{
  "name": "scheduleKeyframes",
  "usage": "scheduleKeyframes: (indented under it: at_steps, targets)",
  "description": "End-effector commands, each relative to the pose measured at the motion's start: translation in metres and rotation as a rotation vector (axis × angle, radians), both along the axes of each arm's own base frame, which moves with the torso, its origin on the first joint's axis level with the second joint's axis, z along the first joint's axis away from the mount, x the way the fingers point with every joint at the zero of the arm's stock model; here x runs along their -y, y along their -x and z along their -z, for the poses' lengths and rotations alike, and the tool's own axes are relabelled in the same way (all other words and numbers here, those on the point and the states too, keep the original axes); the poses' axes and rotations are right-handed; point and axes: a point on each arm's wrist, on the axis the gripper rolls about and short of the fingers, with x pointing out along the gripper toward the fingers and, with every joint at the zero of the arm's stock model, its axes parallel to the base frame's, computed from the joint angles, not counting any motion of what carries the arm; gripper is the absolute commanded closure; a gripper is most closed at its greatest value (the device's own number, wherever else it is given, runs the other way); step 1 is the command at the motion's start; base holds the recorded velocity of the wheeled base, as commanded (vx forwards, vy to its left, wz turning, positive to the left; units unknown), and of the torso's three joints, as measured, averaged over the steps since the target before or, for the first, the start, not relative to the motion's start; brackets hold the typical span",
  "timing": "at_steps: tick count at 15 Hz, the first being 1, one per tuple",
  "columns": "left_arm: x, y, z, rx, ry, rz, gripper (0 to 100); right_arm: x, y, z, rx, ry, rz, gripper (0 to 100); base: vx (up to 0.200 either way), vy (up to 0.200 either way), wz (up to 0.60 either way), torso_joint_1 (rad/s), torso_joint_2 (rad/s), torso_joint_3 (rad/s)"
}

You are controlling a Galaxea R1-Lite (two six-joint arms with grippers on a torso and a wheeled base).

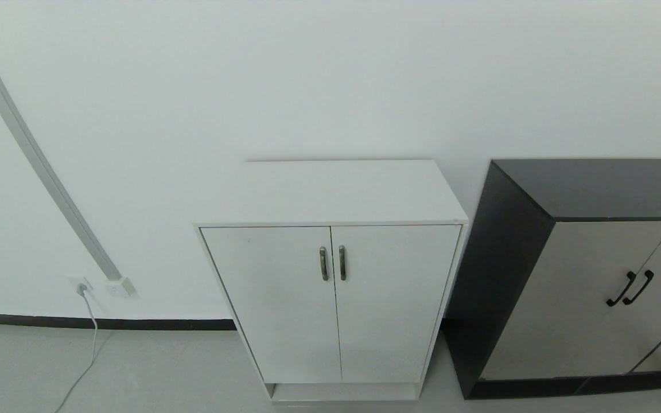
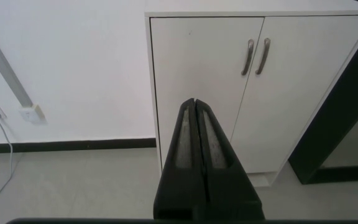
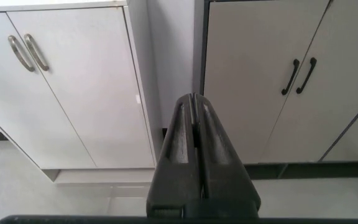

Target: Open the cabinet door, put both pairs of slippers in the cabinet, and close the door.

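Note:
A white two-door cabinet [image 1: 330, 287] stands against the wall with both doors closed; two metal handles [image 1: 332, 263] sit side by side at the middle seam. The left wrist view faces its left door [image 2: 197, 68] and its handles [image 2: 256, 56], with my left gripper [image 2: 194, 102] shut and holding nothing, some way in front of the cabinet. My right gripper [image 3: 194, 98] is shut and holds nothing too, pointing at the gap between the white cabinet [image 3: 73, 93] and the dark one [image 3: 278, 81].
A black cabinet [image 1: 583, 269] with grey doors and black handles [image 1: 630, 288] stands right of the white one. On the left wall are a slanted cable duct [image 1: 32, 149], sockets [image 1: 101, 286] and a grey cord [image 1: 86, 344] trailing over the grey floor.

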Motion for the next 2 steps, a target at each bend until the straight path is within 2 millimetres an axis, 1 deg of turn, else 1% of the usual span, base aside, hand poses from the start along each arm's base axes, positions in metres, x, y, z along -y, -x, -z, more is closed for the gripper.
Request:
scheduleKeyframes:
  at_steps: [1, 2]
  targets:
    - [0.0000, 0.0000, 0.0000, 0.000, 0.000, 0.000, 100, 0.0000, -0.0003, 0.0000, -0.005, 0.000, -0.002, 100, 0.000, 0.000, 0.00, 0.000, 0.00, 0.000]
    - [0.0000, 0.0000, 0.0000, 0.000, 0.000, 0.000, 100, 0.0000, -0.0003, 0.0000, -0.005, 0.000, 0.000, 100, 0.000, 0.000, 0.00, 0.000, 0.00, 0.000]
